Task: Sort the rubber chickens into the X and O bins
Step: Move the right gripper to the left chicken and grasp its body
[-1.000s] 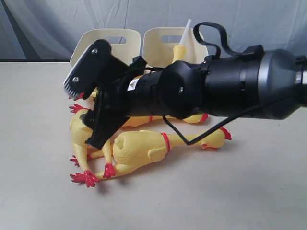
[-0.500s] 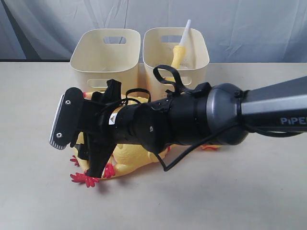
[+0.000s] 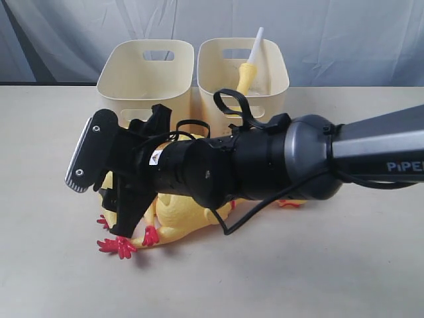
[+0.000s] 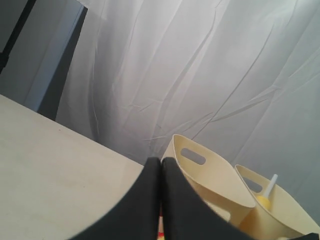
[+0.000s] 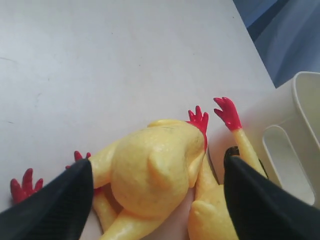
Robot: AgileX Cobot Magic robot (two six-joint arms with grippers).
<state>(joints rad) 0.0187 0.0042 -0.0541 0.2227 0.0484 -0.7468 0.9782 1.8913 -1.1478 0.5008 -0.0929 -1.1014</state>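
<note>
Bench [image 3: 53, 278] with sorting set, right arm [image 3: 278, 162] reaching across
Two cream bins [image 3: 146, 76] side by side at the back, X and O not legible; one tube-tipped chicken [image 3: 248, 69] upright in the bin on the right; rubber chickens [image 3: 182, 215] heaped before the bins; right hand [image 5: 157, 170] spread wide astride one yellow body; left hand [image 4: 160, 172] closed, empty

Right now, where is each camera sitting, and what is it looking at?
Exterior: off the arms, facing the table, the chickens and the bins behind; the right arm crosses it, right pincer open.
Left wrist: on the left arm, looking over the table to the bins and a curtain; the shut left pincer shows.
Right wrist: on the right arm, looking down on the chickens; open pincer fingers frame them.
Shared: exterior and left wrist both show both bins.
</note>
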